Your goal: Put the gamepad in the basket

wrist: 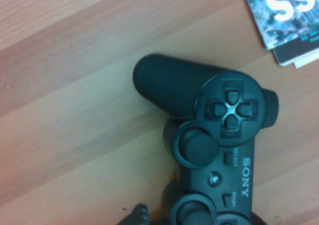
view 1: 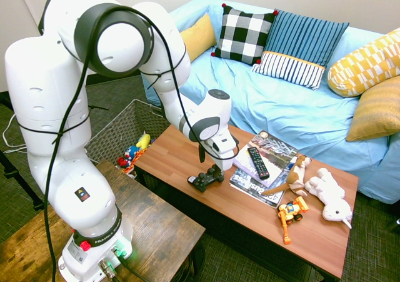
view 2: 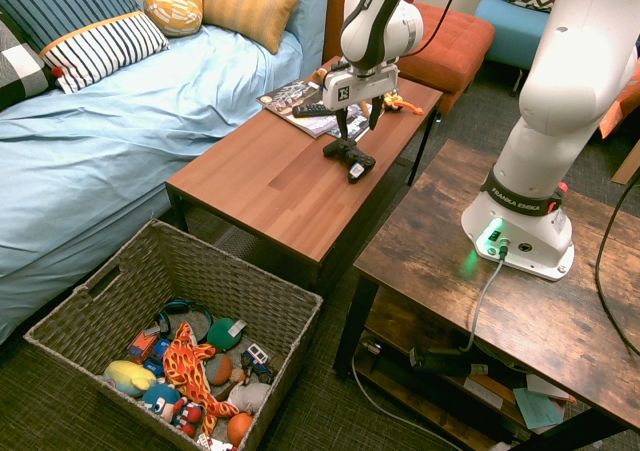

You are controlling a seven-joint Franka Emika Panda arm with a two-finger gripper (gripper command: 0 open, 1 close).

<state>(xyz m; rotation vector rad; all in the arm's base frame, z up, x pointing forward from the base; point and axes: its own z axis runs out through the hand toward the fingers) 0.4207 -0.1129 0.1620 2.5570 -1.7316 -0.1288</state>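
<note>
The gamepad [view 1: 204,180] [view 2: 349,157] [wrist: 214,135] is small and black and lies flat on the low wooden coffee table [view 1: 262,222] [view 2: 270,186], near its front edge. My gripper [view 1: 211,167] [view 2: 356,133] hangs several centimetres above it, open and nothing held. The wrist view shows the pad close up, with its d-pad and thumbsticks facing up. The basket [view 1: 119,127] [view 2: 285,336] is a large woven grey-brown one standing on the floor off the table's end, with several toys in it.
A long black remote [view 1: 257,162] [view 2: 312,110] lies on magazines [view 1: 265,151] [view 2: 300,96] right behind the gamepad. Plush animals [view 1: 331,197] and an orange toy [view 1: 290,214] sit at the table's far end. The blue sofa [view 1: 281,100] runs along the table's back.
</note>
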